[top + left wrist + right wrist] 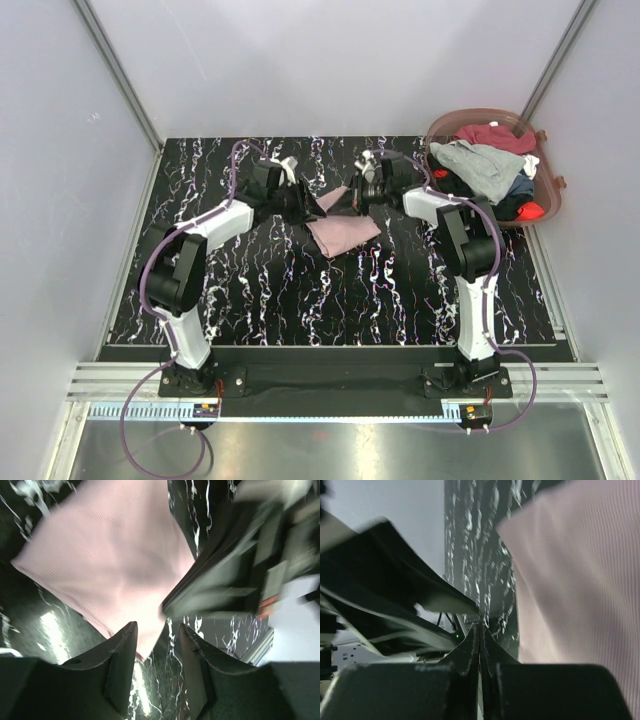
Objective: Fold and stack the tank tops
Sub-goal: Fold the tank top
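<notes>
**Mid-fold on the table.** I have both arms reaching in over the black marbled table (260, 290). The two grippers sit close together at the far end of the dusty pink tank top (342, 232).

The left gripper (157, 630) stands partly open and grips nothing. A corner of the pink cloth points into the mouth of its jaws, and the rest spreads away ahead of them and to their left.

The right gripper (480, 626) is pinched fully shut, and I see no cloth between its fingers. The pink top lies just to the right of its jaws, close but seemingly not caught. From above, a flap of the top looks raised between the two grippers, though I cannot tell what props it.

The top looks doubled into a rough, skewed rectangle, so I judge this the first garment, with a fold partly made and no stack begun. The grey tank top (480, 165), the maroon tank top (495, 135) and others sit heaped in the round brownish basket (552, 195), well beyond the right gripper.

Next, I reckon, the left jaws must close on that corner. The right must open and take the neighbouring edge, and both must carry it across evenly, since thin cloth slips and bunches.
</notes>
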You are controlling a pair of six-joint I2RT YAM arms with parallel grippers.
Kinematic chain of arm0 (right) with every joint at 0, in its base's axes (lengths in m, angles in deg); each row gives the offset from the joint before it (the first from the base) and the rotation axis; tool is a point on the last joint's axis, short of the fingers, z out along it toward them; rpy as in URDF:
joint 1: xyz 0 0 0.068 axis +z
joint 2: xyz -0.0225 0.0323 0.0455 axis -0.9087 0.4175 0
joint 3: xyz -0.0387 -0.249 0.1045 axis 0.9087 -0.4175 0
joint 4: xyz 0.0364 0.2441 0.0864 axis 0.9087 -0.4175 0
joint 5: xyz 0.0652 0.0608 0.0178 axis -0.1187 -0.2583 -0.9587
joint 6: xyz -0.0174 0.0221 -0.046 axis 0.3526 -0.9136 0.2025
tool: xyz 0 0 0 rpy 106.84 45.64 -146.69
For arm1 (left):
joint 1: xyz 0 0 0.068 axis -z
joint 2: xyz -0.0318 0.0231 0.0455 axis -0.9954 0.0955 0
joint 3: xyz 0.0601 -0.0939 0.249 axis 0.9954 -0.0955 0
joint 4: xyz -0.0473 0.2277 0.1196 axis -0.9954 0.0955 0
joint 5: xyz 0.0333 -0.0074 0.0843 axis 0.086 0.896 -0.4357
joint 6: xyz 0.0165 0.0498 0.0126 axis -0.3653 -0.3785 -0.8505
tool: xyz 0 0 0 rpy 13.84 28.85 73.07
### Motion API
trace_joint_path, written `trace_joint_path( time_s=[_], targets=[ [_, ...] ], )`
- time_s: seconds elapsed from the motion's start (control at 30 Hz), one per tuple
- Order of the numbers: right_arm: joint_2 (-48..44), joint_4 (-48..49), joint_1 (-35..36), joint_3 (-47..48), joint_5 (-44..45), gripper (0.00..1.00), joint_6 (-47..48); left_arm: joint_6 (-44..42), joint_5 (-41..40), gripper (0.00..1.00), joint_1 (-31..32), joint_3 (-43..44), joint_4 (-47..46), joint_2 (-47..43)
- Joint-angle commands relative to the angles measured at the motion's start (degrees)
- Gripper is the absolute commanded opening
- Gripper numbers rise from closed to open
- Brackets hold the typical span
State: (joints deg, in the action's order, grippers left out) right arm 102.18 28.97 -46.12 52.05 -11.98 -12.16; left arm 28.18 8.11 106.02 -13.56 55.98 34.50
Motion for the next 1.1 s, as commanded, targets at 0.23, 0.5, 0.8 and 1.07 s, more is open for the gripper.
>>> trace_joint_path(
  time_s=[0.23,0.5,0.8,1.07],
  targets=[
    [2.9,-9.9,-4.7,16.3,3.3,0.01,1.5,4.8,-2.4,0.42,1.4,-7.9,-8.7,-7.2],
    [16.1,-10.6,-5.3,25.4,4.8,0.01,-0.9,5.1,-3.9,0.42,1.3,-8.9,-9.0,-6.7],
    [19.9,-11.2,-5.7,28.9,7.5,0.1,-1.2,2.5,-7.5,0.46,0.3,-9.3,-4.0,-8.7],
    [4.3,-11.3,-5.7,17.6,13.3,0.61,5.0,2.7,-12.7,0.73,0.2,-13.7,-5.7,-13.0]
  ],
)
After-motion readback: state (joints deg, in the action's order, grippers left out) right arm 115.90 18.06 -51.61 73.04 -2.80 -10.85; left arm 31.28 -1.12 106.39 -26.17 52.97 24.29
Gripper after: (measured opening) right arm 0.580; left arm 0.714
